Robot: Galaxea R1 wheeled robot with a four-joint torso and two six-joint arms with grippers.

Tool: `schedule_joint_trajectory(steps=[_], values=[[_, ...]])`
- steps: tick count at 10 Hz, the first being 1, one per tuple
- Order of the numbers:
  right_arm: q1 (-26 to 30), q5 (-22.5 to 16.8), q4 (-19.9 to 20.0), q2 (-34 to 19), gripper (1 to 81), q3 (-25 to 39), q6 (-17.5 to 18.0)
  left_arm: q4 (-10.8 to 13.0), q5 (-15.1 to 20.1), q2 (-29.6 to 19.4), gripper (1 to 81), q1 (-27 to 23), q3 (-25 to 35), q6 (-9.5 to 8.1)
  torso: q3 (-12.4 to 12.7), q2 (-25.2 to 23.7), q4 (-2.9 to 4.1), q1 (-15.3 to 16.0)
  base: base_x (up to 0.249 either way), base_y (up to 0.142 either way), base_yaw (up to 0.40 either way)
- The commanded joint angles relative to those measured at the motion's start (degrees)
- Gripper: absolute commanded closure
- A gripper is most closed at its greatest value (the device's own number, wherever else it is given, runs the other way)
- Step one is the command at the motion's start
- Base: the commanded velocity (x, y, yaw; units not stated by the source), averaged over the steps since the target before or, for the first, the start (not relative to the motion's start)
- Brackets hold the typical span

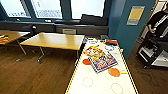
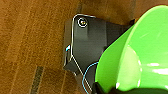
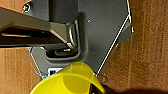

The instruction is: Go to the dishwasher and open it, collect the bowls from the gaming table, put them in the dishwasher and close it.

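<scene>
The gaming table point(image 1: 100, 86), white-topped with a yellow edge, stretches away from me in the head view. Two flat orange circles are printed on it, one on each side of a colourful game board point(image 1: 102, 61). In the left wrist view a lime green bowl point(image 2: 140, 50) hangs large above the wood floor, with my left gripper point(image 2: 103, 88) shut on its rim. In the right wrist view my right gripper point(image 3: 96, 88) holds a yellow bowl point(image 3: 70, 80) over my dark base. The dishwasher is out of view.
Two wood-topped tables point(image 1: 55, 40) point(image 1: 10, 35) stand to the left under the windows. A teal wall point(image 1: 130, 32) rises right of the gaming table. Beyond it a person point(image 1: 157, 20) stands by a dark cart point(image 1: 152, 52). Small items point(image 1: 110, 42) lie at the table's far end.
</scene>
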Motion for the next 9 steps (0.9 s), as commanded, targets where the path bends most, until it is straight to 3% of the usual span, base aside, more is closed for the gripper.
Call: schedule_joint_trajectory(steps=[1,5,9], values=[[-0.58,-3.41,-1.64,-0.40,81.1,-3.27,-0.18,6.46,-1.75,8.85,81.1,3.63,-13.72,0.46,0.00,0.00,0.00,0.00,0.000,0.000,0.000],[-0.85,-3.50,-2.96,-0.58,81.1,-4.42,-0.18,8.13,-1.75,16.68,81.1,4.87,-26.47,0.46,0.02,0.00,0.00,-0.02,0.000,0.000,0.000],[-1.02,-3.50,-2.96,-0.05,81.1,-4.42,-0.18,8.22,-1.22,18.79,81.1,5.21,-28.14,0.55,5.02,0.00,0.00,-0.02,0.000,0.000,0.000]])
